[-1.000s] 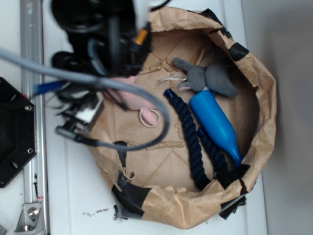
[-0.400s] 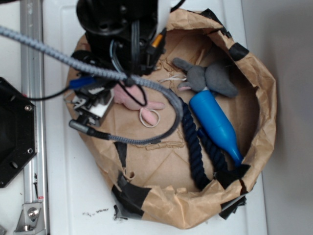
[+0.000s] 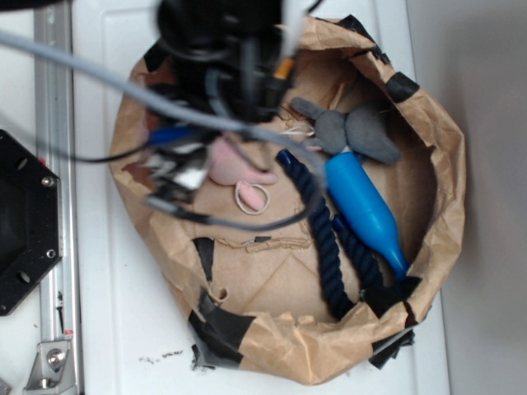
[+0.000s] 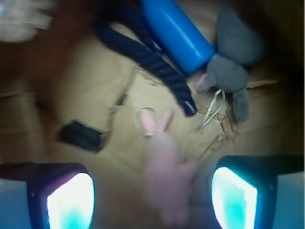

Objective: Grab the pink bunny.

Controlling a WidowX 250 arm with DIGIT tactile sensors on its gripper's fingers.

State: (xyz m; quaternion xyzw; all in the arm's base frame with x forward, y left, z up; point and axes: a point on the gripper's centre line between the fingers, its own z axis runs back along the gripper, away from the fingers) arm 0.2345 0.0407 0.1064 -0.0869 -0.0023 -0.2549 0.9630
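The claw [image 4: 152,200] stood wide open over the floor of a crumpled brown paper basket [image 3: 449,177], its two fingers [image 4: 236,195] lit pale at either side of the wrist view and holding nothing. The pink bunny [image 4: 164,174] lay between them, nearer the right-hand finger as that view showed it, and clear of the other; whether it touched the near one could not be told through the blur. Its ears pointed away from the claw, and its thin whitish loop [image 4: 147,116] lay around one of them on the paper.

Farther ahead of the claw lay a dark blue rope [image 4: 152,59], running slantwise, with a blue bottle [image 4: 178,33] beside it. A grey plush animal [image 4: 233,64] rested against the bottle's end, ahead and to the right of the claw, with pale strings trailing from it. A strip of black tape [image 4: 81,136] sat on the paper ahead and to the left.

In the overhead view the arm [image 3: 222,58], blurred, covered most of the bunny [image 3: 235,164].
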